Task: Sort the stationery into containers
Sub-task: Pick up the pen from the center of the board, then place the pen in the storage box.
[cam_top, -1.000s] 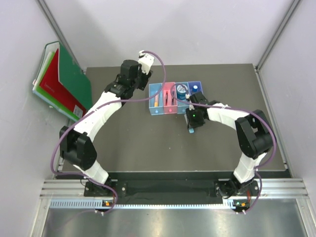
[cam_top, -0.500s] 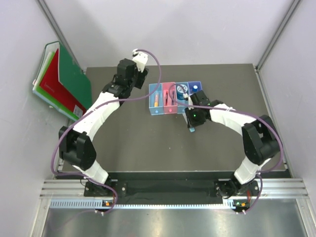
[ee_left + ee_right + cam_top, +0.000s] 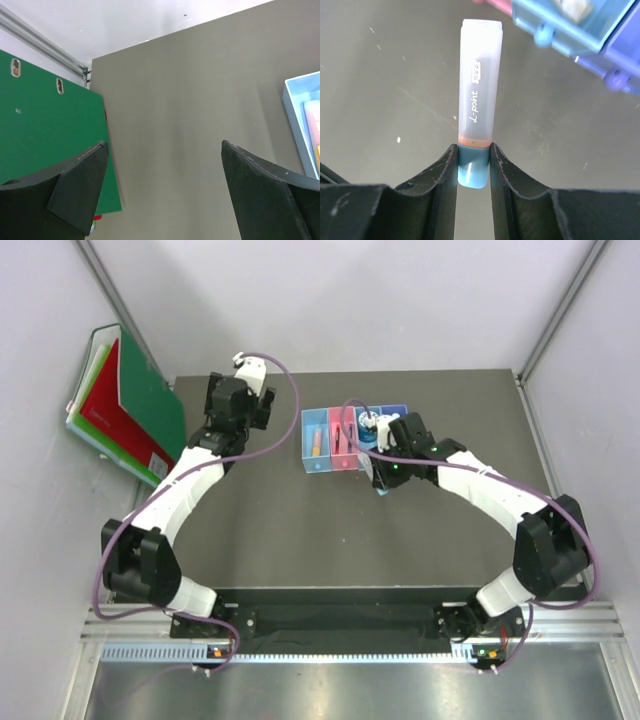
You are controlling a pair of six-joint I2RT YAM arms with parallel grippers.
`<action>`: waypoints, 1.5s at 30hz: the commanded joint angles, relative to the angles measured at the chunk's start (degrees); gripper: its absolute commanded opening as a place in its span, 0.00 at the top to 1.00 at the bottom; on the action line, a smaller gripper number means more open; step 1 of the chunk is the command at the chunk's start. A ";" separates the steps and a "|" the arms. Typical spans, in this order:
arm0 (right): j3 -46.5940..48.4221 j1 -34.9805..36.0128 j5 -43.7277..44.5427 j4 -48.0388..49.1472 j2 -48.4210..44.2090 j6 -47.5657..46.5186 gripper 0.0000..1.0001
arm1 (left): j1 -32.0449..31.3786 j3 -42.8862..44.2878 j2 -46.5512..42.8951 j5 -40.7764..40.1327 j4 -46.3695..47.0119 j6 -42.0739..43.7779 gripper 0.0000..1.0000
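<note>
Right tool (image 3: pixel 472 156) clamps light-blue stick (image 3: pixel 480 95) by its blue end, free length toward the bins (image 3: pixel 560 27), presumably for insertion; left tool (image 3: pixel 164 146) wide, empty, near far-left corner.

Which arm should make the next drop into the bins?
Right. The right gripper is shut on the light-blue stick, just short of the bins. The left gripper is open and empty, over by the green folder.
</note>
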 commanded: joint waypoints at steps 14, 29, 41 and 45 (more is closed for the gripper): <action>31.63 1.19 -3.07 7.85 21.93 6.39 1.00 | 0.03 -6.40 -11.47 -6.74 9.99 0.34 0.01; 42.54 4.79 -4.30 12.51 34.86 8.59 1.00 | -0.06 -7.10 -12.97 -7.00 10.61 1.84 0.01; 41.92 4.61 -4.04 13.83 37.84 8.77 0.99 | 0.03 -6.84 -13.05 -5.51 11.14 3.60 0.01; 41.92 4.61 -3.86 13.91 38.46 8.86 0.91 | 0.03 -6.84 -12.79 -5.16 11.49 4.12 0.01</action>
